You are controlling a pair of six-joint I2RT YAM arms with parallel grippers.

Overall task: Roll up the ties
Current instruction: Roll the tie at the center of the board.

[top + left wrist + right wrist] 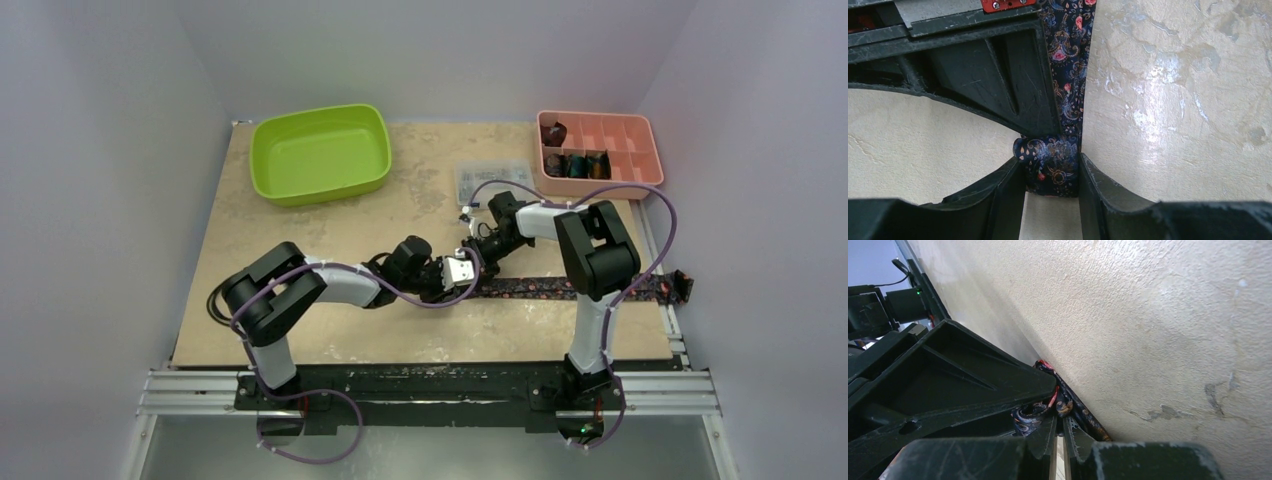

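Observation:
A dark floral tie lies flat along the table's front right, and its far end reaches the right edge. Its near end is wound into a small coil. My left gripper is part open around that coil, a finger on each side. My right gripper comes in from behind, and its closed fingers pinch the fabric at the coil. The flat strip runs away from the coil. Several rolled ties sit in a pink tray.
A green tub stands at the back left. The pink divided tray stands at the back right. A clear plastic box of small parts lies just behind the right gripper. Both grippers crowd together at the table's middle.

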